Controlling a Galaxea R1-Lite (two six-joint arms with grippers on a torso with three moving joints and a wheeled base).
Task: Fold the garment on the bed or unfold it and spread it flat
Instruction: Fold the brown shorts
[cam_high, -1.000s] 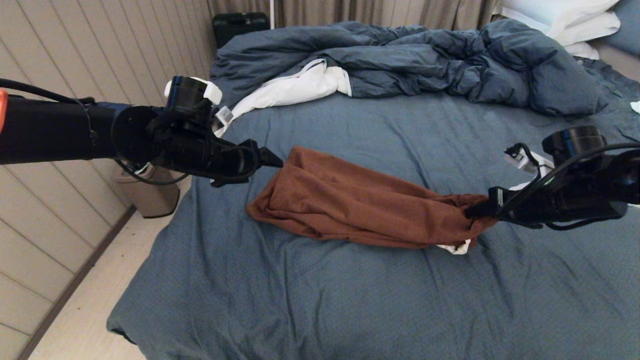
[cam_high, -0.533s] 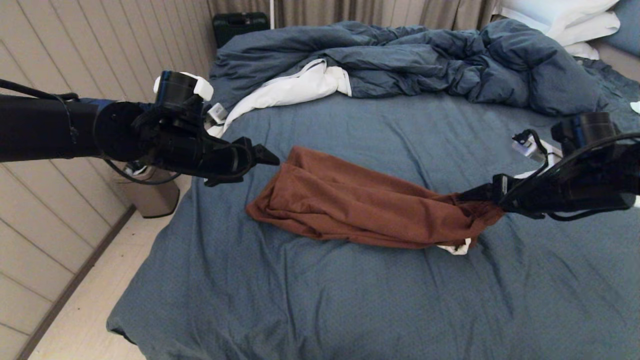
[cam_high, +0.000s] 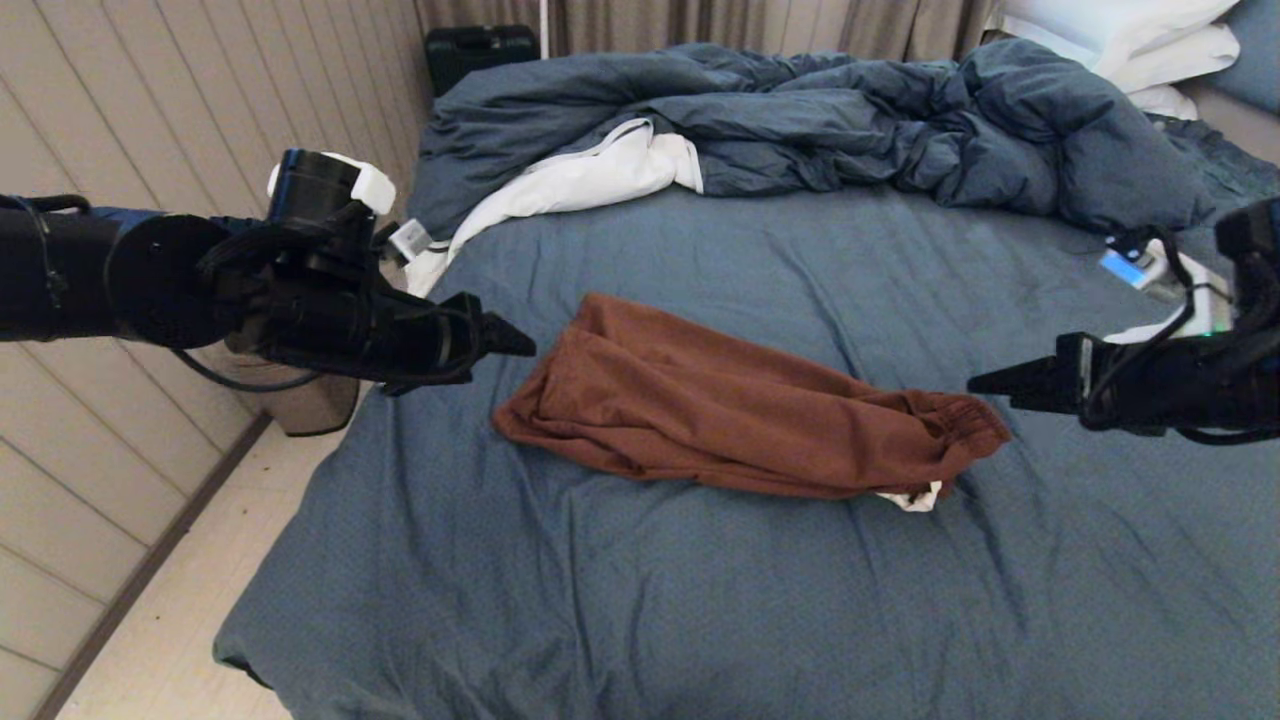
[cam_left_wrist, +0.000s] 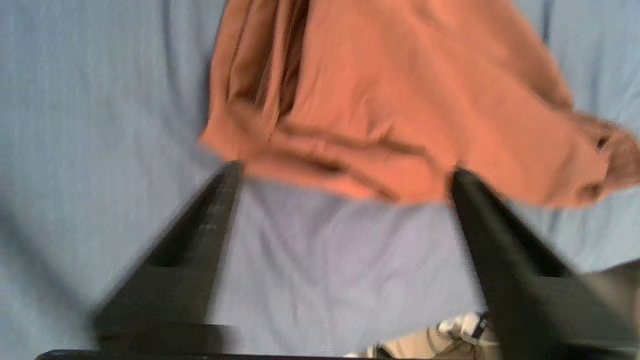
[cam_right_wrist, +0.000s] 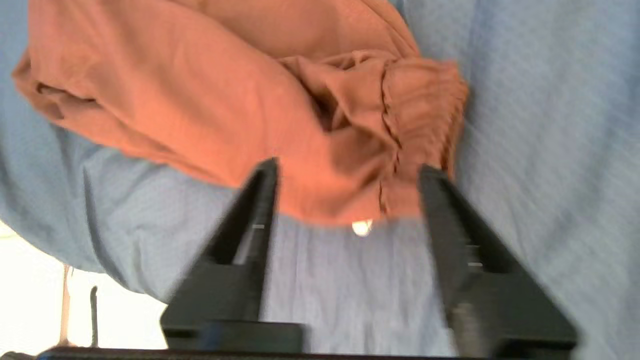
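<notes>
The rust-brown shorts (cam_high: 730, 410) lie folded in a long strip on the bed's slate-blue sheet (cam_high: 640, 600), gathered waistband at the right end with a bit of white drawstring (cam_high: 912, 497) peeking out. My left gripper (cam_high: 520, 345) hovers open just off the strip's left end, holding nothing; the left wrist view shows the cloth (cam_left_wrist: 390, 100) beyond its spread fingers (cam_left_wrist: 345, 175). My right gripper (cam_high: 985, 383) hovers open just right of the waistband, empty; the waistband (cam_right_wrist: 420, 105) sits beyond its fingertips (cam_right_wrist: 347, 167).
A rumpled dark blue duvet (cam_high: 850, 120) with white lining (cam_high: 590, 175) fills the far half of the bed. White pillows (cam_high: 1140, 30) lie far right. A wall and a small bin (cam_high: 300, 395) stand left of the bed; a black case (cam_high: 480, 50) sits behind.
My right gripper has let go of the shorts and both arms have drawn back outward, left arm to the left, right arm to the right. The shorts have hardly moved on the sheet.
</notes>
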